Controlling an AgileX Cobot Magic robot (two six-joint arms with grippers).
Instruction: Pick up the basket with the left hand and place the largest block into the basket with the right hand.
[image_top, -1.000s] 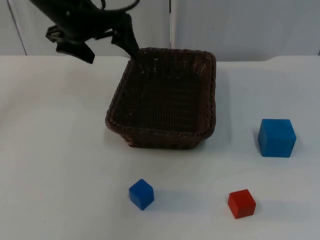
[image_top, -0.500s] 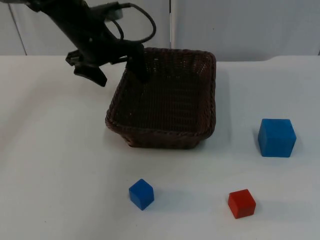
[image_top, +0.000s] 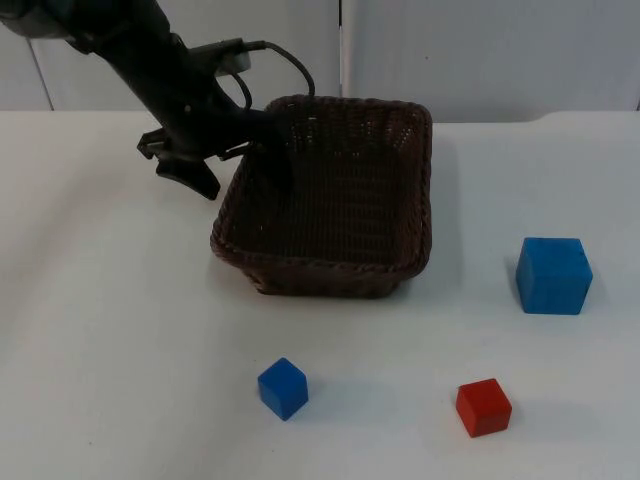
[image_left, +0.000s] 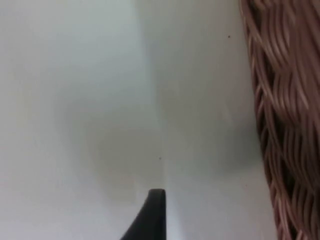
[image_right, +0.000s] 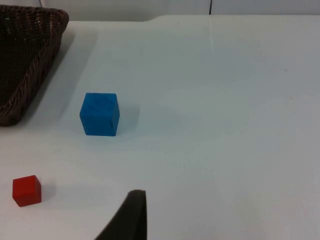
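Observation:
A dark brown wicker basket (image_top: 325, 265) stands on the table's middle; its woven wall (image_left: 285, 125) also shows in the left wrist view. My left gripper (image_top: 240, 168) is open and straddles the basket's left rim near the back corner, one finger inside and one outside over the table. The large blue block (image_top: 553, 275) rests to the right of the basket, also seen as the blue block (image_right: 100, 114) in the right wrist view. My right gripper (image_right: 132, 217) waits above the table, well short of that block, touching nothing.
A small blue block (image_top: 283, 388) and a small red block (image_top: 483, 407) lie near the front edge; the red block (image_right: 26, 190) shows from the right wrist too. The grey partition wall (image_top: 480, 50) closes the back.
My left gripper has come down and forward from above the basket's back-left corner to straddle its left rim. Basket and blocks have not moved.

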